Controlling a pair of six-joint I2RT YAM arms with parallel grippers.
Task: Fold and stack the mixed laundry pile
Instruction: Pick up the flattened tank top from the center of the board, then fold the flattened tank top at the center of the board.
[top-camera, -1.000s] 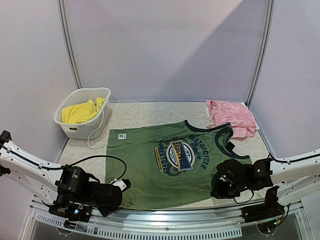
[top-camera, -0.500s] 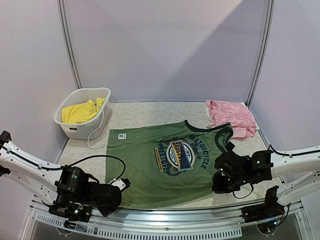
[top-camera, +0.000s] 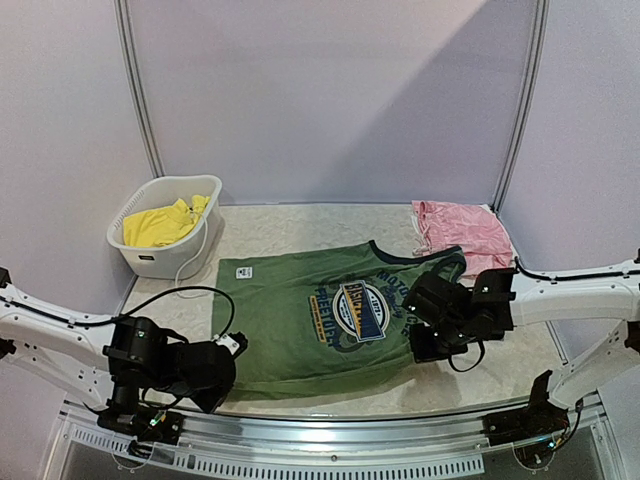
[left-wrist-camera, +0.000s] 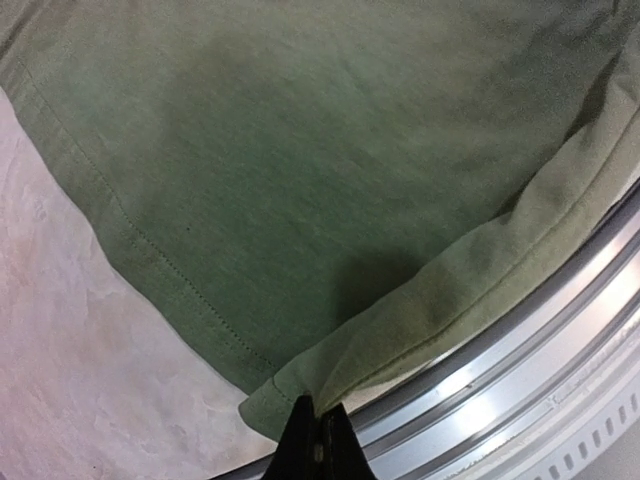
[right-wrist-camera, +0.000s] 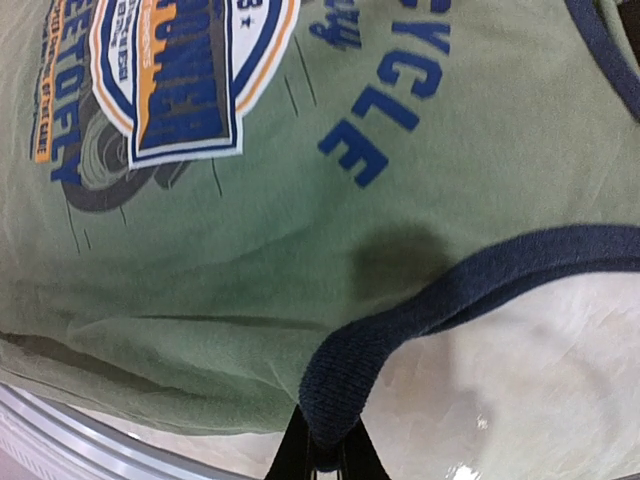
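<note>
The olive-green tank top (top-camera: 320, 325) lies spread on the table, with its round blue-orange graphic (top-camera: 362, 308) facing up. My left gripper (top-camera: 230, 352) is shut on its near-left hem corner (left-wrist-camera: 275, 400); the side edge is raised and folded along the front rail. My right gripper (top-camera: 420, 338) is shut on the dark blue armhole trim (right-wrist-camera: 345, 375) at the near right, lifted off the table. A pink garment (top-camera: 465, 232) lies at the far right. Yellow shorts (top-camera: 160, 224) sit in the basket. No separate dark blue garment shows.
The white slotted basket (top-camera: 192, 250) stands at the far left, with a cord trailing from it. A metal rail (left-wrist-camera: 500, 360) runs along the table's near edge. Grey walls close in the back and both sides.
My right gripper has moved left and away from me, carrying the armhole trim over the shirt. My left gripper has shifted slightly inward with the hem corner. The shirt's near edge has drawn back.
</note>
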